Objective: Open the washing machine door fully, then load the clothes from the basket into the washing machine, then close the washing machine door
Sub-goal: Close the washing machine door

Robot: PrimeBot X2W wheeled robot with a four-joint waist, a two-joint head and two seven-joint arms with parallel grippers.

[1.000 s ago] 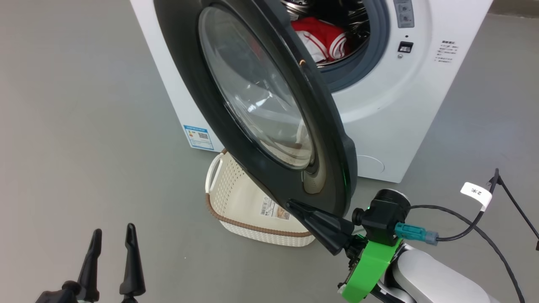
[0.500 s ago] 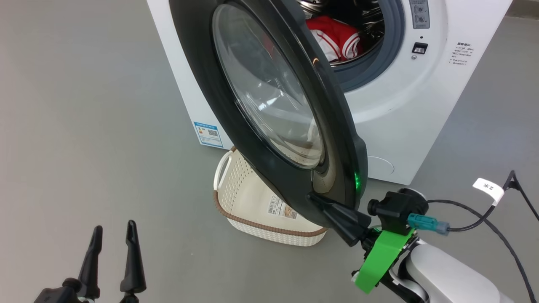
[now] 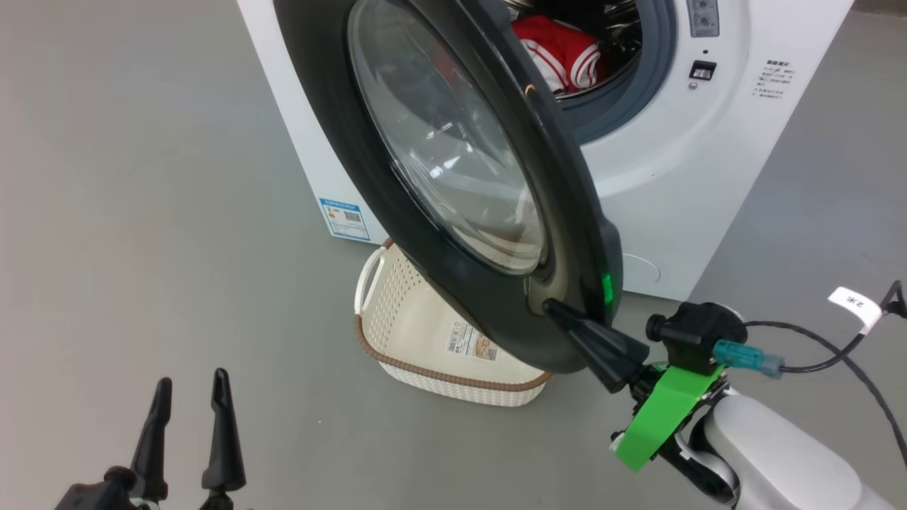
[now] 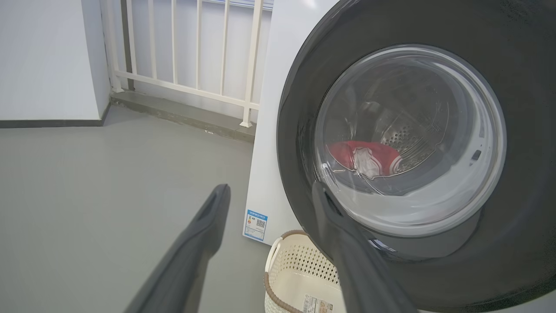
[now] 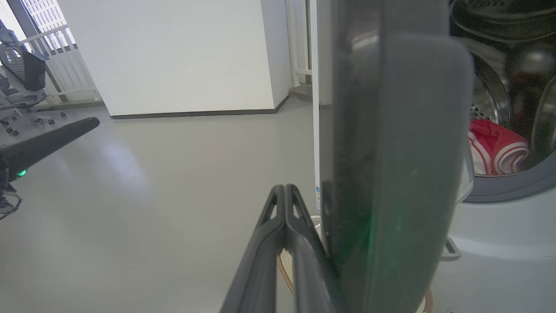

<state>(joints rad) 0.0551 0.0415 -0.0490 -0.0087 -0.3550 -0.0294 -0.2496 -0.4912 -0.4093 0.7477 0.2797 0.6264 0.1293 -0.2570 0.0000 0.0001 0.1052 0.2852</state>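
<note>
Gleaming black around bulging glass, the door (image 3: 446,163) touches the closed right tool (image 3: 555,312), left tool (image 3: 191,384) spread.

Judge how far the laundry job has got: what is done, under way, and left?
Done: the clothes lie inside the washing machine; the basket looks empty where visible. Under way: the shut right tool touches the washing machine door, which stands partly open. Left: the door is not yet closed. The left tool hangs open, idle.
</note>
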